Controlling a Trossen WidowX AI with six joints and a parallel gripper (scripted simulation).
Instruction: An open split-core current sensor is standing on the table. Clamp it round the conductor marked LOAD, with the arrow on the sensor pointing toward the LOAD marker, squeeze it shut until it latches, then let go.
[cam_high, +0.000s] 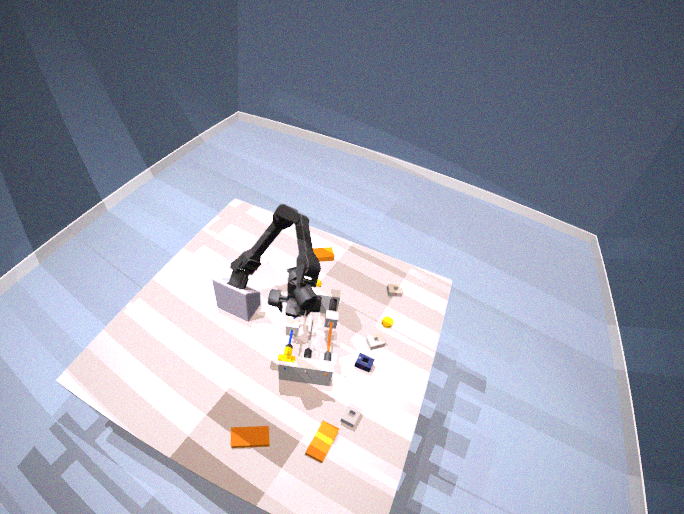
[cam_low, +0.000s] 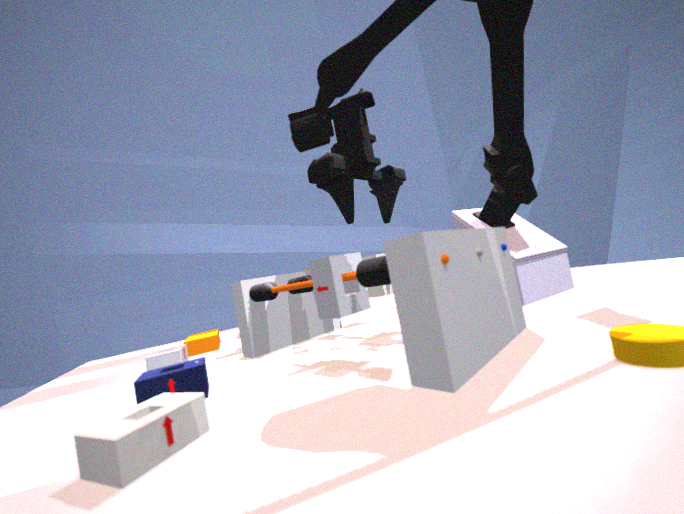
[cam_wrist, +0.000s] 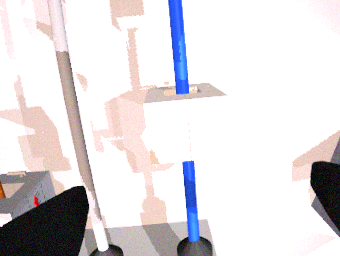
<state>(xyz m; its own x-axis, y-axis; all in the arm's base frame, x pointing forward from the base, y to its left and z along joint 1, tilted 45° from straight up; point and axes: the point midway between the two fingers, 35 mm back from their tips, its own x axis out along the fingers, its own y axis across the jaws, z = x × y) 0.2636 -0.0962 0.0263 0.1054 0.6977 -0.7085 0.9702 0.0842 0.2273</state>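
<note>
My gripper (cam_low: 368, 222) (cam_wrist: 201, 185) is open and empty, high above the conductors. In the wrist view its fingers stand on either side of the blue conductor (cam_wrist: 178, 45) (cam_high: 290, 337). A pale sensor (cam_wrist: 210, 92) (cam_high: 293, 327) sits around that conductor; its halves look together, with a thin seam, and no arrow shows. Another grey sensor (cam_high: 333, 317) (cam_low: 327, 301) with a red arrow sits around the orange conductor (cam_low: 293, 286) (cam_high: 330, 338). The white conductor (cam_wrist: 73, 110) runs between them. A yellow piece (cam_high: 287, 356) sits at the blue conductor's end. The LOAD lettering cannot be read.
The conductors run between grey end walls (cam_high: 305, 373) (cam_low: 470, 309). Beside them lie a navy block (cam_high: 358, 362) (cam_low: 190, 382), a grey block (cam_low: 160, 439) with a red arrow, and a yellow disc (cam_high: 387, 321). Orange blocks (cam_high: 249, 436) (cam_high: 316, 449) lie farther out.
</note>
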